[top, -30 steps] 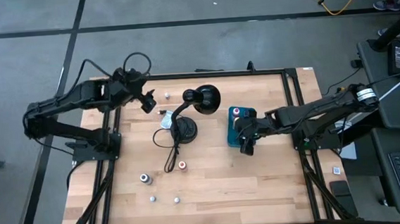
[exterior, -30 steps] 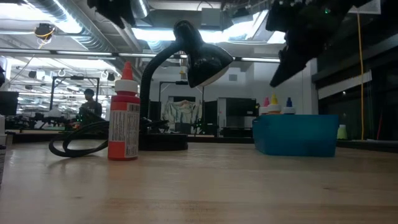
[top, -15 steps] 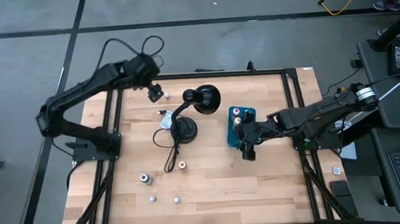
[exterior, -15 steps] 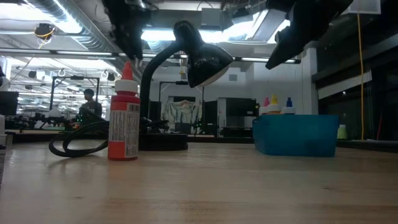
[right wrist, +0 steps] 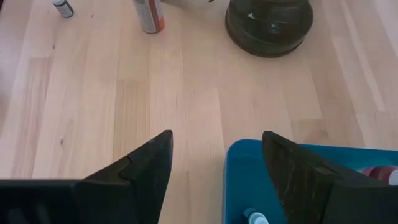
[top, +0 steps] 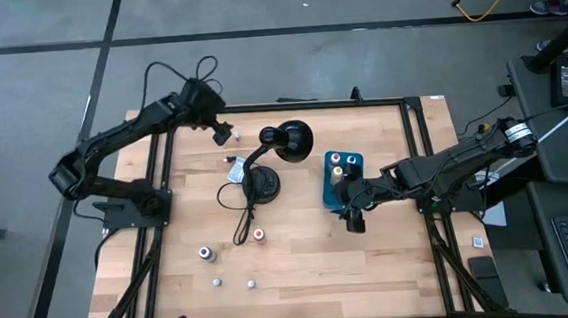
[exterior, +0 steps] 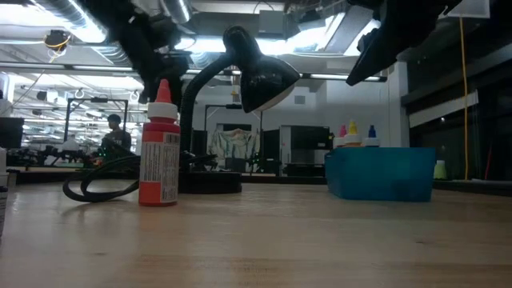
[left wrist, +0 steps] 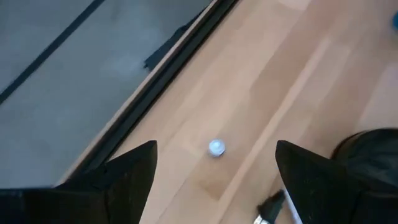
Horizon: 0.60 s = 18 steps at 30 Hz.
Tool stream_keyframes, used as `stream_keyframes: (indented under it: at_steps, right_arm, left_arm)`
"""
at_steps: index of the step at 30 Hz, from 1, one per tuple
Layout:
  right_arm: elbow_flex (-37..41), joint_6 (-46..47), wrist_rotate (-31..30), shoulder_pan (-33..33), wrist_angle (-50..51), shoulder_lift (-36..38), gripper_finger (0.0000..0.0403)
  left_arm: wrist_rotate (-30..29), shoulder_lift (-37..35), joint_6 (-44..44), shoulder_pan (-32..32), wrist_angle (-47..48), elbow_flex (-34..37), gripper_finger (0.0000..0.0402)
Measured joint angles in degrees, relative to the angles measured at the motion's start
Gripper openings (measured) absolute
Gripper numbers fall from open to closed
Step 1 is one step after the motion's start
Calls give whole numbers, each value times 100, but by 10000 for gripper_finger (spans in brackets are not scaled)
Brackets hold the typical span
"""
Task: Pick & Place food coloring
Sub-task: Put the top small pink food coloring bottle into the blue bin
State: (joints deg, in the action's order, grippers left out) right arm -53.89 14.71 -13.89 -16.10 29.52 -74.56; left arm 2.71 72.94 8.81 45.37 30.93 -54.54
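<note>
My left gripper (top: 222, 134) hovers open over the table's far left part. In the left wrist view (left wrist: 215, 157), a tiny whitish bottle with a pale blue cap (left wrist: 216, 147) stands on the wood below, between the fingers' lines, untouched. My right gripper (top: 353, 215) hangs open at the teal box's (top: 331, 194) near end, above the table (right wrist: 217, 135). At least four bottles (top: 337, 159) stand in the box. A red-capped bottle (top: 258, 235) and three small ones (top: 205, 253) stand on the table's near left part.
The black desk lamp (top: 285, 141) stands mid-table on its round base (top: 262, 186), its cord (top: 240, 220) trailing toward the near edge. A small white packet (top: 235, 167) lies beside the base. Bare wood stretches along the near edge and between lamp and box.
My left arm has come down, carrying its gripper a little rightward over the small bottle. My right gripper has risen a little and drifted slightly toward the near edge beside the teal box. No object has moved.
</note>
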Motion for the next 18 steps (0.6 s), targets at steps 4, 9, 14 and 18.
stream_keyframes:
  at_steps: [4,9,14,18]
  right_arm:
    - [0,27,-2,0,0,0,247]
    - [0,139,-2,0,-3,0,247]
    - [0,171,-2,-2,-13,0,247]
    - [0,268,-19,-49,-17,0,247]
  left_arm:
    - [581,-103,93,250,-894,646,322]
    - [797,-98,178,426,-1595,1238,322]
    - [902,-89,83,690,-2047,1638,322]
    - [900,-83,80,850,-2230,1900,322]
